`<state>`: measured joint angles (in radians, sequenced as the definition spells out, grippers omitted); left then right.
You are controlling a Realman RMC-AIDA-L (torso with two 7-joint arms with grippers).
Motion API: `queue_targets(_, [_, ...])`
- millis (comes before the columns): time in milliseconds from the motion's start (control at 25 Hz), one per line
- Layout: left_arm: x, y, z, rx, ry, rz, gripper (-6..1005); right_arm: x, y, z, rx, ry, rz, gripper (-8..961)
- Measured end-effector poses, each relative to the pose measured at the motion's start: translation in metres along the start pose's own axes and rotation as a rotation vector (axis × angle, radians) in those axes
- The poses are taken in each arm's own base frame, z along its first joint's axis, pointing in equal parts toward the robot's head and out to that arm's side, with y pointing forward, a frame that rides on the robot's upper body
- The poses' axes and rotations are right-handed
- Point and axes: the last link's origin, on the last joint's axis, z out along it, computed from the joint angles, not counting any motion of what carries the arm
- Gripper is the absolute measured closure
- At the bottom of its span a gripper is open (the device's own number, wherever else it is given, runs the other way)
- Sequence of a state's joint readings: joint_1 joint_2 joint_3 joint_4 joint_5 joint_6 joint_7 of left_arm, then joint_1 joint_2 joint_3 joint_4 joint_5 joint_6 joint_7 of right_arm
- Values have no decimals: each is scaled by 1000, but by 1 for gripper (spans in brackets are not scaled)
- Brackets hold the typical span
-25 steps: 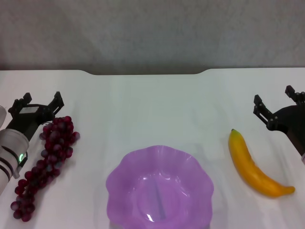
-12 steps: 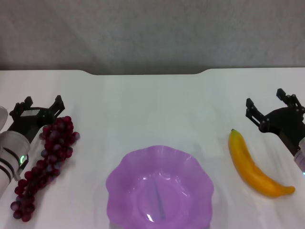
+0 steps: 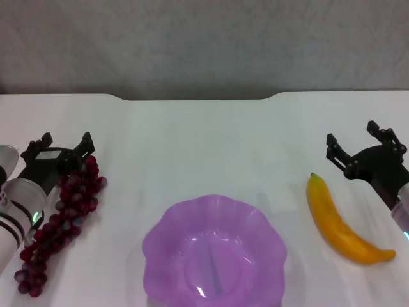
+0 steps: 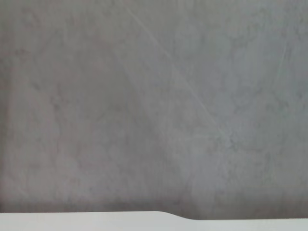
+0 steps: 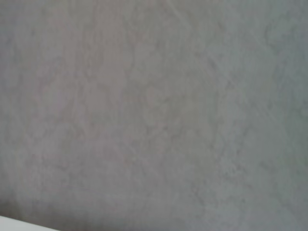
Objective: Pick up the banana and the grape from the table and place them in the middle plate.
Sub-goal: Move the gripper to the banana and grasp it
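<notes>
The grape bunch [image 3: 62,214], dark red-purple, lies on the white table [image 3: 204,141] at the left. My left gripper [image 3: 65,144] is open, just above the bunch's far end. The yellow banana [image 3: 339,224] lies at the right, dark tip pointing away. My right gripper [image 3: 358,142] is open, just beyond and right of the banana's far tip. The purple scalloped plate [image 3: 214,252] stands empty in the front middle. The wrist views show only the grey wall and a strip of table edge [image 4: 96,219].
The table's far edge has a notch [image 3: 195,97] in front of a grey wall [image 3: 204,45]. Bare table lies between the plate and each fruit.
My left gripper has moved right, over the top of the grape bunch. My right gripper has moved left, toward the banana's far tip.
</notes>
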<state>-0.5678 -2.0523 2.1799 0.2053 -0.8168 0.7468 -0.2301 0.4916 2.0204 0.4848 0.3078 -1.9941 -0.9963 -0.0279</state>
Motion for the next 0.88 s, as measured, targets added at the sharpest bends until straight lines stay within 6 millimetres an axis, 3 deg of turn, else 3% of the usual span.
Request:
queue_targets(280, [-9,-10,-9,25,-20,3,106,-6,11,2,-35,-12,27,76])
queue_targets(520, [-14,-21,-15,56,-31,-1,106,-23,-2,-9,-6,24,37,75])
queue_targets(680, [-15,-24,-16,66,-35,0,106,-44,-8,-8,10,135,41,75])
queue_targets(880, [-15,-23,-16,64,-37,4,106,-50,-10,-4,-71,373,99,75])
